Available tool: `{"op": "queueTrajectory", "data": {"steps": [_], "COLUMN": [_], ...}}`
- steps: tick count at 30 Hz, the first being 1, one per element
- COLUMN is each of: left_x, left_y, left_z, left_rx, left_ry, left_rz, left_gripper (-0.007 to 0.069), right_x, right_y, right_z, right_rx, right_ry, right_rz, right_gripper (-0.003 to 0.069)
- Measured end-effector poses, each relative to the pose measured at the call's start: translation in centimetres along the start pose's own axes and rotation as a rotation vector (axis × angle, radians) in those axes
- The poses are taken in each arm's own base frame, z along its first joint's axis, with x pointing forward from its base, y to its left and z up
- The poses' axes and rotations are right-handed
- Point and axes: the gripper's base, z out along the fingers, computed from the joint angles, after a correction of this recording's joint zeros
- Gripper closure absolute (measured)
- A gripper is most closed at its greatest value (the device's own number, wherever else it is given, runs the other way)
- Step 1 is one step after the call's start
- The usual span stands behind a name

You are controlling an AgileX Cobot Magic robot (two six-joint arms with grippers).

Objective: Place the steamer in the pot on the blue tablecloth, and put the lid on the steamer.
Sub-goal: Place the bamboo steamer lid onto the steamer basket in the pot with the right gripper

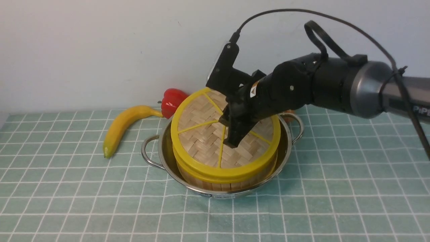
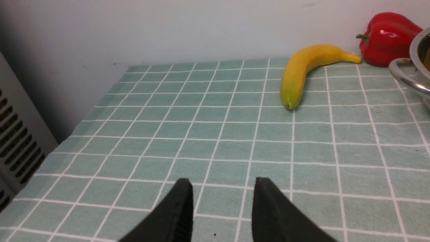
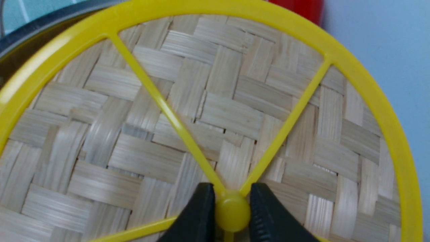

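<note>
The wide, shallow stainless-steel pot (image 1: 284,158) with wire loop handles stands on the pale teal-blue tablecloth (image 1: 336,188) with its grid of thin white lines, which covers the bench. Inside the pot sits the round bamboo steamer (image 1: 221,183) with yellow rims, its slatted wall showing just above the pot's rim at the front. On top of the steamer rests the flat woven-bamboo lid (image 1: 201,141) with a thick yellow rim and yellow spokes; it looks tilted, its far edge higher than its near edge. The right tool (image 1: 231,143) reaches down from the right onto the lid's middle, and the right wrist view shows its two black fingers (image 3: 198,215) clamped on either side of the lid's small yellow centre hub (image 3: 232,211). The left tool (image 2: 221,215) hangs above bare cloth, well to the left of the pot, its fingers apart with nothing between them. A yellow banana (image 1: 126,126) lies on the cloth just left of the pot, and a red bell pepper (image 1: 172,101) stands behind it, near the wall.
</note>
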Motion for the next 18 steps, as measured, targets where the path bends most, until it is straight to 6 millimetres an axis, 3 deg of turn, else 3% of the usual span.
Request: {"op": "queueTrajectory", "data": {"steps": [12,14,15,18], "left_x": [0.0,0.0,0.0,0.0], "left_y": [0.0,0.0,0.0,0.0], "left_z": [0.0,0.0,0.0,0.0], "left_rx": [0.0,0.0,0.0,0.0], "left_ry": [0.0,0.0,0.0,0.0], "left_rz": [0.0,0.0,0.0,0.0], "left_gripper": [0.0382,0.0382,0.0382,0.0382], "right_x": [0.4,0.4,0.4,0.4], "right_y": [0.1,0.1,0.1,0.0], "right_z": [1.3,1.3,1.3,1.4], "right_rx": [0.002,0.006,0.006,0.01], "right_ry": [0.0,-0.002,-0.002,-0.003], "right_rz": [0.003,-0.002,-0.003,-0.006], "right_gripper": [0.0498,0.0428,0.0428,0.0232]}}
